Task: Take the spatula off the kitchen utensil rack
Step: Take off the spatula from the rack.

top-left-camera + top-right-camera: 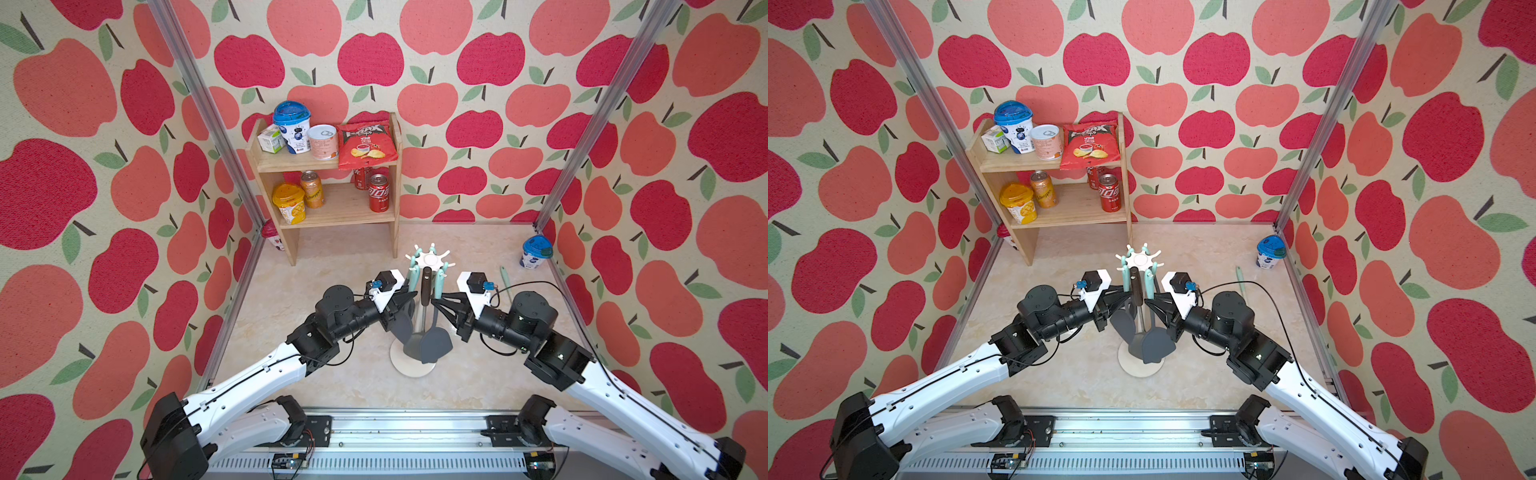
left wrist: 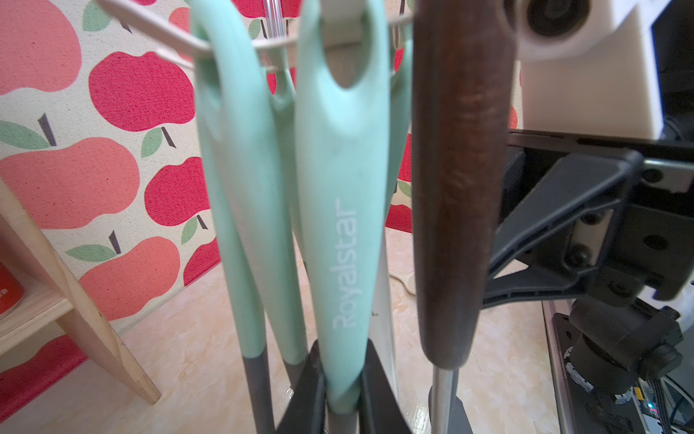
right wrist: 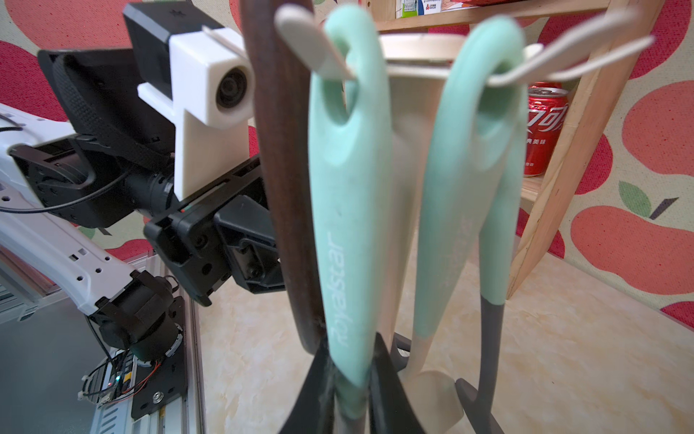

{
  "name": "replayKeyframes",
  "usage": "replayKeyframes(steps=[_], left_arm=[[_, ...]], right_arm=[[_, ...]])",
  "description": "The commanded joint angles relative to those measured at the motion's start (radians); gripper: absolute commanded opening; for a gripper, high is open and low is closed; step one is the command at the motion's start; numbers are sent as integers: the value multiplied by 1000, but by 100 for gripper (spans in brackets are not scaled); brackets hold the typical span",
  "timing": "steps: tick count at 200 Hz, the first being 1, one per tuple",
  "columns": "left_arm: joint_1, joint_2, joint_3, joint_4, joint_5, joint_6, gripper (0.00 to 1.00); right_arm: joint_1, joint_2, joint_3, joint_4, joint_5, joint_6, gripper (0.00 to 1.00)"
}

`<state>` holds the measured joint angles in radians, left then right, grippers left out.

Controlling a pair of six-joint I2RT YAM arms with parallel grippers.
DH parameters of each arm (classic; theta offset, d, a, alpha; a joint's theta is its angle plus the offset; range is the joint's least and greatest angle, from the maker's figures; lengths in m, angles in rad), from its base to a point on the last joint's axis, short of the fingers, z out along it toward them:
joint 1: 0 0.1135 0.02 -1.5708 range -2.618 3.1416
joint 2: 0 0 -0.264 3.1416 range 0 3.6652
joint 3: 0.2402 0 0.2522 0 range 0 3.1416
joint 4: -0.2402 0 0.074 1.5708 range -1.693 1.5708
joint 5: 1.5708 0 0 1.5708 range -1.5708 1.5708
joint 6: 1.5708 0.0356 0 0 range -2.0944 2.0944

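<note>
Well, the spatula (image 3: 349,225), the wide-bladed one I think, hangs on the kitchen utensil rack (image 1: 431,260) in the middle of the counter (image 1: 353,266). The right hand (image 3: 351,379) pinches its mint handle low to unhook it, while the left hand (image 2: 341,383) clamps the neighbouring utensil (image 2: 338,225), probably to steady it.

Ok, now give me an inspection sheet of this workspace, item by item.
Surface: beige tabletop, no spills seen.
Job's things: white utensil rack upright; utensils hang from its prongs, one with a dark wooden handle.
Clutter: wooden shelf of snacks and cans; blue-lidded cup; loose mint utensil lying flat.
Claws: left claw shut on a mint handle; right claw shut on a second mint handle.
Cables: black cable arcs over the right arm, clear of the rack.
Surroundings: apple-print walls, aluminium frame posts.
</note>
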<state>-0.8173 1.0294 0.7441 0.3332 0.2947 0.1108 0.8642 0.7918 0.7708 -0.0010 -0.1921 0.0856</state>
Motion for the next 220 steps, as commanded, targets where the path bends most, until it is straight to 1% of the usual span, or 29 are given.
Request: replayKeyframes(steps=[1, 143, 220], left_arm=[[-2, 23, -14, -94, -31, 9, 0], [-2, 29, -9, -99, -29, 10, 0], [-2, 32, -9, -99, -28, 12, 0]], right_arm=[[5, -17, 45, -13, -7, -16, 0], [6, -81, 34, -39, -20, -4, 0], [5, -106, 55, -110, 11, -6, 0]])
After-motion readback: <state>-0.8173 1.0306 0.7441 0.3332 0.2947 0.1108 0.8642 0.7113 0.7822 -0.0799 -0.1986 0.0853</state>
